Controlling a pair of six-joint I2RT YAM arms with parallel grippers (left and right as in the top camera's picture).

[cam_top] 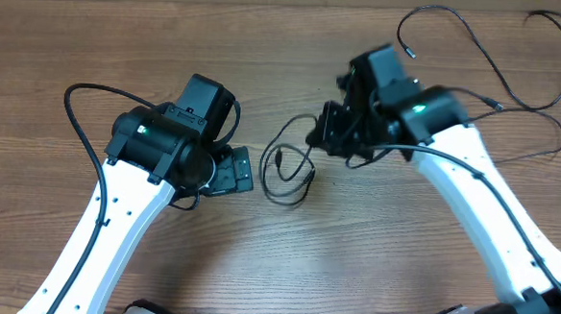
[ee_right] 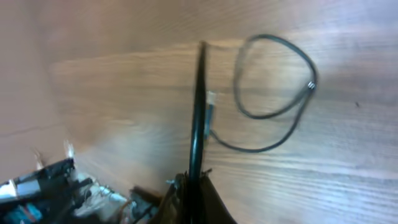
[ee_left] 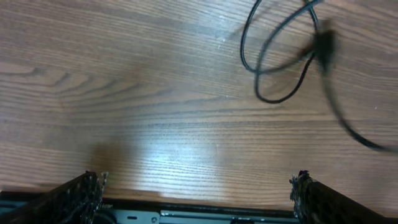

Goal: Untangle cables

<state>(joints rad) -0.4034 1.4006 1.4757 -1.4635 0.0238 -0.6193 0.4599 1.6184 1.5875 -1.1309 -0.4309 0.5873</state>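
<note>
Black and thin, the cables (cam_top: 310,178) lie on the wooden tabletop (cam_top: 284,273). There is one small tangle of loops in the middle, between the two claws, and long loose strands curve across the far right side. How many separate cords make these up cannot be told; a few small plug ends show. The left claw (cam_top: 239,170) sits just left of the tangle, its fingers (ee_left: 78,196) spread wide with only bare wood between them. The right claw (cam_top: 325,132) is pinched together on one strand (ee_right: 198,112), which runs straight out from its tips beside the loops.
</note>
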